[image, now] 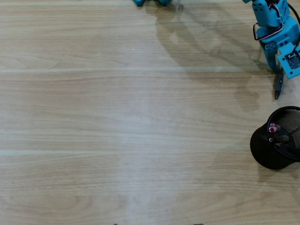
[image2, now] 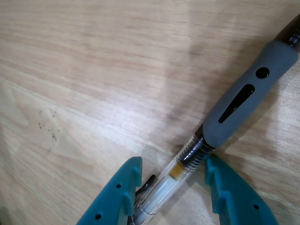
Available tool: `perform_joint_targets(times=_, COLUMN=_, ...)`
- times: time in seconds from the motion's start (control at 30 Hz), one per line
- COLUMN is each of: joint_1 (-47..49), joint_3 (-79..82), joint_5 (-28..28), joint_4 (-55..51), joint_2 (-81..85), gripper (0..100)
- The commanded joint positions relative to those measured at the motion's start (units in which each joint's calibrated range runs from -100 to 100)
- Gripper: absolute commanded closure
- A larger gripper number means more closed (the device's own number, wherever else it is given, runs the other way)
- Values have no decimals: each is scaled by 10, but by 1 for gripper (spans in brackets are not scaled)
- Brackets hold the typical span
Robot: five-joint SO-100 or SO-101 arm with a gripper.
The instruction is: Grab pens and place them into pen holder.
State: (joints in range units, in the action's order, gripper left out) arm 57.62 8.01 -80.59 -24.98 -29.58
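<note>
In the wrist view a clear-barrelled pen (image2: 243,103) with a grey rubber sleeve lies slantwise between my teal fingers, and my gripper (image2: 173,166) is shut on its clear barrel. From overhead the gripper (image: 280,74) is at the top right, and the pen (image: 278,88) pokes out below it as a dark sliver, its tip a little behind the pen holder. That holder, a black wire-mesh cup (image: 262,145), stands at the right edge, partly cut off. A red pen (image: 272,127) and a black pen (image: 280,139) stick up inside it.
The light wooden tabletop (image: 117,117) fills the overhead view. The arm's blue body (image: 274,23) and its shadow take up the top right corner. Another blue part (image: 150,2) shows at the top edge.
</note>
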Motion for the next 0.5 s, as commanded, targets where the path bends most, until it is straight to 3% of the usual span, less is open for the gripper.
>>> perform_joint_targets(times=0.0, joint_1=-8, joint_3=20, joint_5=0, joint_4=1, joint_2=-2, gripper=84)
perform_joint_targets(times=0.47, joint_1=6, joint_3=26, joint_5=1, joint_4=0, joint_2=2, gripper=84)
